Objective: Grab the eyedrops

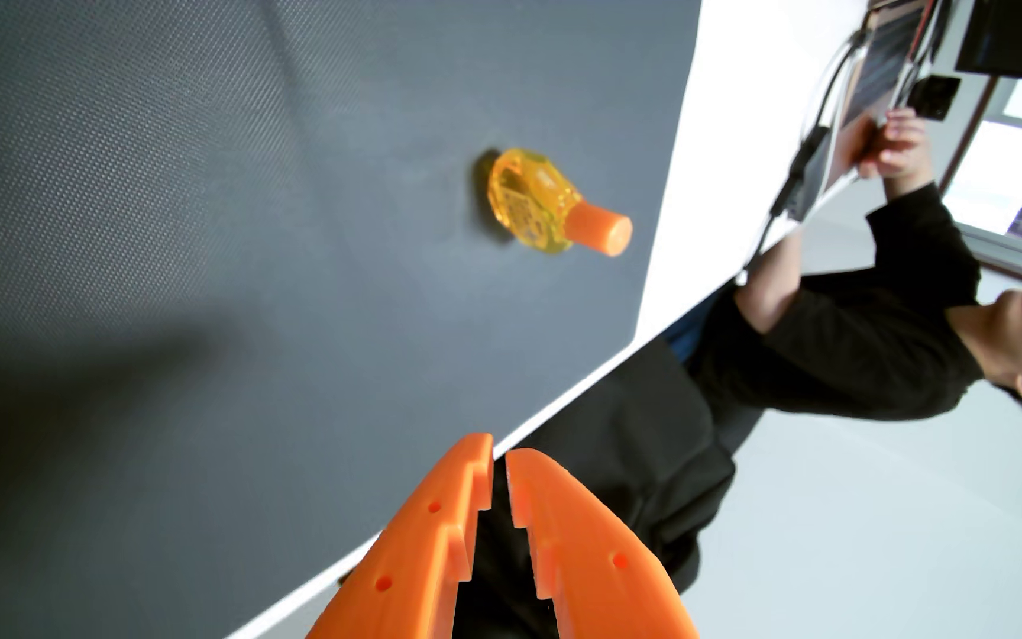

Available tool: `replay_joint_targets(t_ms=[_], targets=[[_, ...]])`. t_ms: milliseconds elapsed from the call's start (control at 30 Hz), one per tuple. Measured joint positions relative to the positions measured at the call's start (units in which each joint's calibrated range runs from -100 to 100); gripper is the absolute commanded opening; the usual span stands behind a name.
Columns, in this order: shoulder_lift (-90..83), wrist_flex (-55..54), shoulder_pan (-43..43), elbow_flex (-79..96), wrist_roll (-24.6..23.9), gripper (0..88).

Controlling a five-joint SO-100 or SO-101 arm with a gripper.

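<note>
Orange hand (499,458) nearly closed, empty

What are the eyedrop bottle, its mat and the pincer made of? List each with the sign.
Eyedrop bottle: clear yellow plastic, glossy with highlights; its cap opaque orange, matte.
Mat: dark grey, probably woven fabric or rubber, going by the fine dotted weave.
Pincer: matte orange plastic, likely 3D-printed, with stepped teeth.
</note>
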Motion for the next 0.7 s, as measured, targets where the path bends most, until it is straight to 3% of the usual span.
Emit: replay_joint_targets(t_ms=[700], targets=[[40.95,-4.53,0.6,-27.81,10.04,1.4]])
